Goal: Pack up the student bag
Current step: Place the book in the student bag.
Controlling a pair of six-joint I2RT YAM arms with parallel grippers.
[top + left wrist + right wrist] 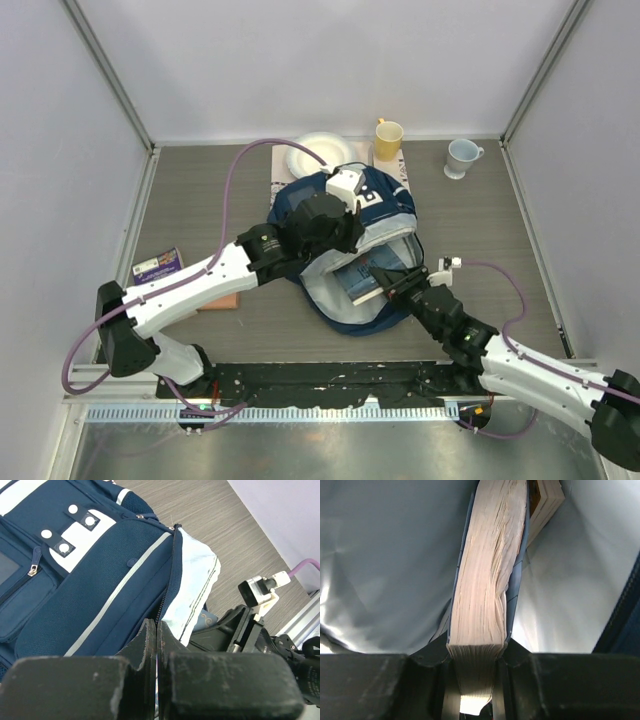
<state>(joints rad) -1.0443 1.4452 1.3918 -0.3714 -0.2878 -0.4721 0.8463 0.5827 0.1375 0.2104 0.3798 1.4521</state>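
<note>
The student bag (392, 205) lay at the middle of the bench (200, 190), its mouth turned toward the arms and the pale lining exposed. The left end effector (157, 628) was seen fully shut, with the zip edge of the upper flap apparently pinched between its fingers so that the mouth was held up. The right end effector (476, 655) was clamped narrowly on a thick book (485, 575) by its page edge, and the book was inside the lining beside a second book (547, 500). The pages were visibly bowed at the grip, so a harder push could be expected to buckle them or let the book slide out of the clamp. If the thin pinch on the flap were lost, the fabric would likely drop onto the book and close the mouth. A push met by the second book or a lining fold could drag the whole bag into the plate (322, 152) and the yellow cup (388, 135) just behind it
</note>
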